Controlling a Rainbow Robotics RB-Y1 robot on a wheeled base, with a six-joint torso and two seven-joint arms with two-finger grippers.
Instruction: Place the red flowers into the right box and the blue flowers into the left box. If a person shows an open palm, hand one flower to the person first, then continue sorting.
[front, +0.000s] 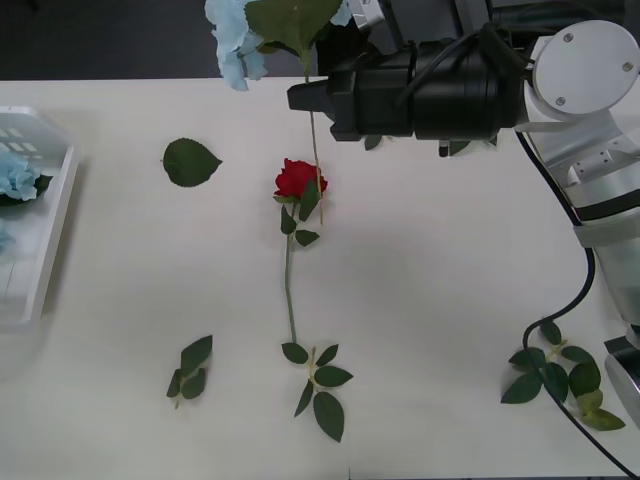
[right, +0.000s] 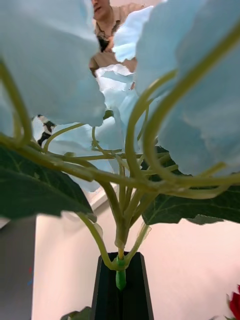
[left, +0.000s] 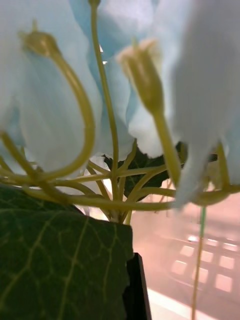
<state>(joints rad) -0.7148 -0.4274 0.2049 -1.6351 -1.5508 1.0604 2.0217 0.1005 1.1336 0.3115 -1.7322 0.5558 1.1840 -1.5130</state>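
My right gripper (front: 298, 97) reaches in over the far middle of the table, shut on the stem of a blue flower (front: 232, 40), whose head and big leaf rise above it. In the right wrist view the black fingers (right: 107, 295) pinch the green stem just under the pale blue cluster (right: 190, 100). The stem's loose end hangs beside a red flower (front: 298, 178) lying on the table. The left box (front: 55, 230) at the left edge holds blue flowers (front: 15, 178). My left gripper (left: 132, 295) sits right under another blue cluster (left: 50, 100), with a white ribbed tray (left: 210, 260) behind. The right box and any open palm are out of view.
A single loose leaf (front: 190, 162) lies left of the rose. Leaf sprigs lie near the front edge (front: 190, 368) (front: 320, 385) and at the front right (front: 560, 375). Bare tabletop stretches between the rose and the left box.
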